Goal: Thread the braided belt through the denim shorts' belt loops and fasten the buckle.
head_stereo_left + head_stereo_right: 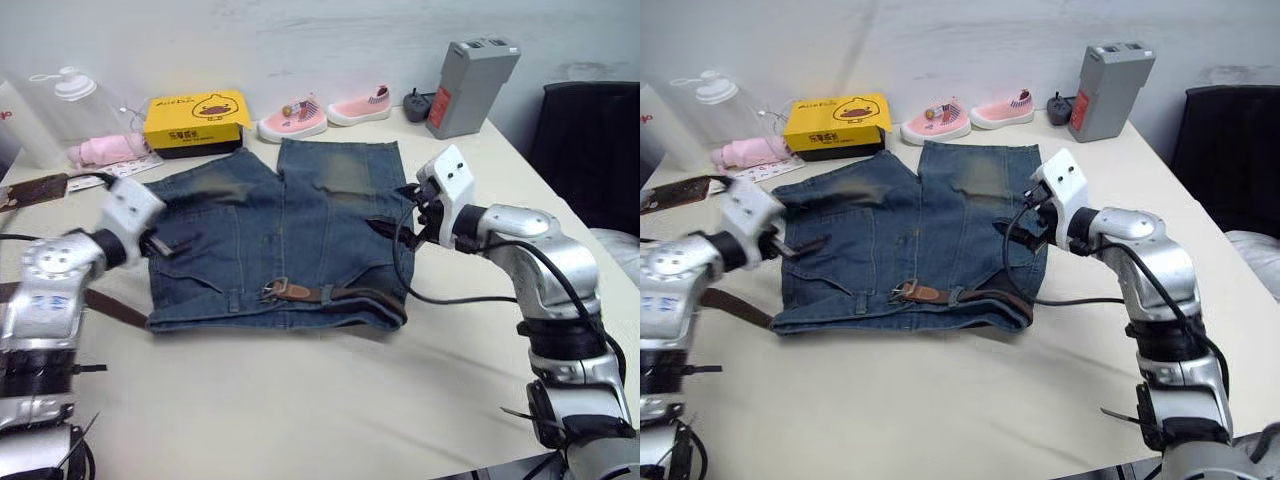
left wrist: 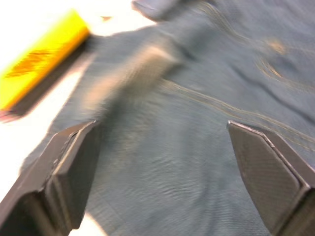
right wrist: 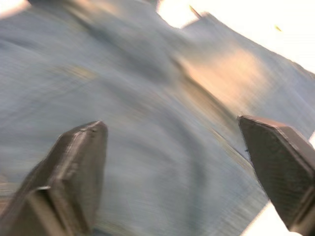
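The denim shorts (image 1: 290, 230) lie flat on the table with the waistband nearest me. The braided belt (image 1: 355, 294) runs along the right half of the waistband. Its brown leather part (image 1: 297, 291) meets the silver buckle (image 1: 274, 291) near the middle. A brown stretch (image 1: 115, 308) trails off the shorts' left corner. One belt loop (image 1: 235, 297) stands left of the buckle. My left gripper (image 1: 168, 245) hovers open over the shorts' left side, its fingers (image 2: 64, 182) wide apart above denim. Over the shorts' right edge my right gripper (image 1: 388, 224) is open too, fingers (image 3: 74, 177) spread.
At the back stand a yellow box (image 1: 195, 120), two pink shoes (image 1: 293, 118), a grey device (image 1: 470, 85) and a clear bottle (image 1: 70, 100). A pink cloth (image 1: 105, 150) and a flat brown object (image 1: 35, 188) lie far left. A black chair (image 1: 590, 150) is beyond the right edge.
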You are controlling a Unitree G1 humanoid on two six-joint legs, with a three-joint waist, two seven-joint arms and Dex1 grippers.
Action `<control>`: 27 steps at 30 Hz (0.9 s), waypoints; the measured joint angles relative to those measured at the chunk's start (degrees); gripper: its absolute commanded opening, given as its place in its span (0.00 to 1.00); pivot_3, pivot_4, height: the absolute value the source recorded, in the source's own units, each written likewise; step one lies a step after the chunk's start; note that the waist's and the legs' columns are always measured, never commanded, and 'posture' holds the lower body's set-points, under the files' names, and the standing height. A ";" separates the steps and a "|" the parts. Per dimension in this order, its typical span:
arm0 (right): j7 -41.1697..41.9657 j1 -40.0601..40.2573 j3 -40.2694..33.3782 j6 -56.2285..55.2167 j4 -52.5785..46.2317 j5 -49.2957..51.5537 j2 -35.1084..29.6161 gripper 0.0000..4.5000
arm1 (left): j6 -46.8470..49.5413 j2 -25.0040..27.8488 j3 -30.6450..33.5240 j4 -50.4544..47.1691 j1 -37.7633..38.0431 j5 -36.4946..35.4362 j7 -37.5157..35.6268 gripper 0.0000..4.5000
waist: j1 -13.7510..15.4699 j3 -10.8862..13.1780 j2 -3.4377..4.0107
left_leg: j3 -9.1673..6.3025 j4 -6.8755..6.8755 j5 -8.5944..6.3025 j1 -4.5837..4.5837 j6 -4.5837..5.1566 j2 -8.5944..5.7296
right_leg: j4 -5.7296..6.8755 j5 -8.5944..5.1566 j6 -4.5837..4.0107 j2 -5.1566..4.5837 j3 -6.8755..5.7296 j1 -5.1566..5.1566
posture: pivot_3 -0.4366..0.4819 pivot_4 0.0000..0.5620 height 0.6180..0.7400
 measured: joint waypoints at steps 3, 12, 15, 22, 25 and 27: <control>1.95 3.52 -0.57 0.55 -6.01 4.34 -0.33 0.99 | 10.82 -0.28 7.66 -5.36 5.21 -0.25 4.17 0.98 | 0.07 0.02 -0.01 | 0.07 -0.05 0.01 0.11 -0.01 -0.01 | -0.05 0.00 0.00 0.04 0.18 0.06 | 0.48 0.27 0.15; 5.99 7.48 8.62 -2.98 -10.50 5.20 -4.02 0.99 | 33.99 -5.14 23.77 -6.56 8.13 -2.87 12.66 0.98 | 3.16 0.39 -0.58 | 0.08 0.40 0.04 0.01 -0.09 0.00 | -0.06 0.01 0.04 0.09 0.20 0.17 | 0.48 0.27 0.15; 6.10 8.45 11.75 -4.75 -10.75 3.86 -4.35 0.99 | 36.00 -5.51 24.77 -4.09 4.71 -3.61 14.32 0.98 | 4.09 0.42 -0.63 | 0.08 0.45 0.03 0.01 -0.09 -0.02 | -0.08 0.02 0.05 0.08 0.19 0.22 | 0.48 0.27 0.15; 4.91 11.07 14.47 -6.65 -11.66 2.35 -4.13 0.99 | 34.83 -5.88 24.82 9.29 -3.20 -3.74 19.59 0.98 | 3.96 0.45 -0.71 | 0.09 0.43 0.00 0.04 -0.15 -0.01 | 0.03 0.03 0.06 0.08 0.20 0.16 | 0.48 0.27 0.15; 4.05 11.87 14.54 -6.95 -11.74 1.95 -4.15 0.99 | 32.49 -7.10 24.78 16.77 -5.15 -3.11 22.98 0.98 | 3.81 0.47 -0.76 | 0.15 0.42 -0.02 0.02 -0.17 0.04 | 0.10 0.03 0.06 0.09 0.21 0.04 | 0.48 0.27 0.15; 3.49 11.91 14.56 -6.95 -12.13 1.92 -4.03 0.99 | 30.94 -7.49 24.46 20.54 -5.47 -2.97 24.62 0.98 | 3.76 0.46 -0.86 | 0.16 0.42 -0.02 0.01 -0.18 0.05 | 0.12 0.03 0.06 0.09 0.21 0.01 | 0.48 0.27 0.15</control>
